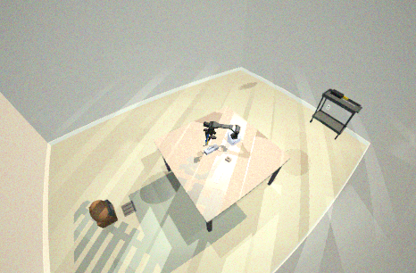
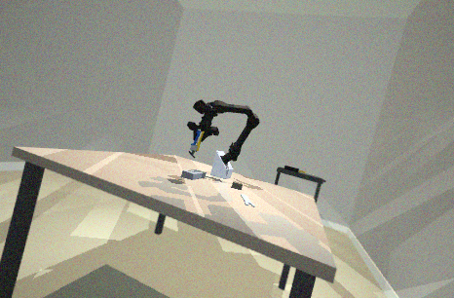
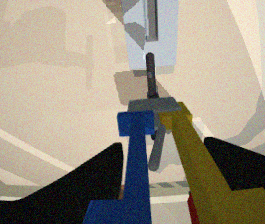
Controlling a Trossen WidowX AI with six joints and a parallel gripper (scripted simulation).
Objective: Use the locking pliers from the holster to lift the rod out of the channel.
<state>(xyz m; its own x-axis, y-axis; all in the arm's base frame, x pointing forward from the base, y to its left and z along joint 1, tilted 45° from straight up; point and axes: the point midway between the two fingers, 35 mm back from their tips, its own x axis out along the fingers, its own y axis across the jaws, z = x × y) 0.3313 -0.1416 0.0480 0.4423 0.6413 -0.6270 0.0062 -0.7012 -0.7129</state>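
Note:
My gripper [image 1: 208,135] [image 2: 204,130] [image 3: 163,147] is shut on the locking pliers, with their blue and yellow handles [image 1: 207,140] [image 2: 197,138] [image 3: 139,165] between its black fingers. The pliers hang jaws down. A dark rod [image 2: 192,154] [image 3: 151,75] lies in line with the grey jaws [image 3: 153,104] and sticks out beyond them. The rod is clear above the grey-blue channel block [image 1: 211,149] [image 2: 193,174] [image 3: 168,50], whose narrow slot shows in the wrist view. Whether the pliers are locked cannot be seen.
The block stands on the wooden table [image 1: 253,156] [image 2: 282,234]. A small dark block [image 1: 228,159] [image 2: 237,186] and a thin white shape [image 2: 247,200] lie nearby. The white arm base [image 1: 233,139] [image 2: 222,170] stands behind. A dark cart [image 1: 343,103] [image 2: 301,172] is farther off.

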